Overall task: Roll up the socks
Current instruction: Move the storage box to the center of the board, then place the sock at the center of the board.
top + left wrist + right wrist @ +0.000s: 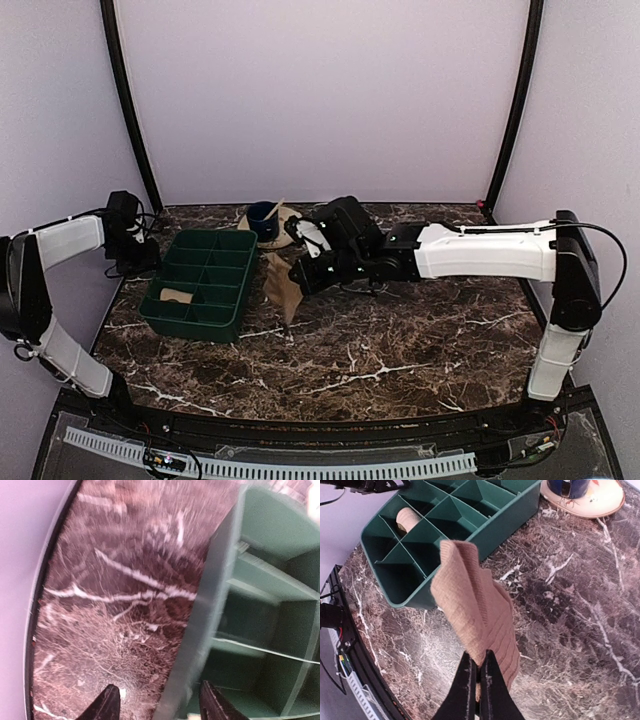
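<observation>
One tan sock (475, 605) hangs limp, pinched at its edge by my right gripper (479, 677), which is shut on it. From above, that sock (281, 288) dangles beside the right side of the green tray (243, 290), under the right gripper (297, 276). A second sock, a short tan roll (177, 295), lies in a near-left compartment; the right wrist view shows this roll (408, 519) too. My left gripper (160, 707) is open, its fingers (107, 706) straddling the tray wall (202, 625) without touching it. In the top view the left gripper (138, 262) sits at the tray's left edge.
A beige saucer (288, 232) with a blue cup (263, 217) stands behind the tray, close to the right arm. The right wrist view shows the saucer (605, 502) at top right. The tray has several divided compartments. Dark marble table (400, 340) stretches in front.
</observation>
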### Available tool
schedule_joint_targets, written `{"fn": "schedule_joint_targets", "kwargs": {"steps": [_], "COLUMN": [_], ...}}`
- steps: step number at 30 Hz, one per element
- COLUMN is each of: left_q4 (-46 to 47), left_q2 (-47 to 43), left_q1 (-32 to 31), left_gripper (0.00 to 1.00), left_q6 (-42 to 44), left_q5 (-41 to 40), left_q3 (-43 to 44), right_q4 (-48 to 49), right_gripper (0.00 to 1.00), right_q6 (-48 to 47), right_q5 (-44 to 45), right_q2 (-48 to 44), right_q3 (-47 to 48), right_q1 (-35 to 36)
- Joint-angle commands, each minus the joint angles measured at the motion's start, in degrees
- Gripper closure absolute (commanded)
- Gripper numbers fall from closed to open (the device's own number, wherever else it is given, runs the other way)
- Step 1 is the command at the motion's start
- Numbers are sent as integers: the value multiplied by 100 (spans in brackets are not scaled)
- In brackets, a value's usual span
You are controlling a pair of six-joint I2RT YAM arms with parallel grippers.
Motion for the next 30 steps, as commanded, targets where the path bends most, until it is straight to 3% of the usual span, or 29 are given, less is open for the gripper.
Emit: {"fn": "schedule_joint_targets", "kwargs": {"steps": [1,5,10,21,26,30], "left_q4": [145,373,966,1642,1731,1833], "left_q2": [-907,-1328,-1551,-346,447,1022], "left_q1": [-29,-533,-1675,-3461,-4143,-4420], "left_gripper": [43,42,42,44,45,45], "left_q6": [-203,-299,-378,-210,-157,-197], "left_q5": [87,85,-22,434,537,668], "left_q3": [-60,-90,-237,-21,331,588], "right_q4": [856,1464,2322,2625,2325,1952], "right_gripper": [100,100,100,99,88,72], "right_q6": [613,1076,1717,2104,2055,1865], "right_q5": [-626,-990,-1499,-1113,-713,-397], "right_q2": [-34,-103,-291,-991,-1054,-1101], "right_q3": [-445,-941,-1868,-3151,-3321,-3378], "right_q1": [-174,-367,-781,-1369,-1395,-1394]}}
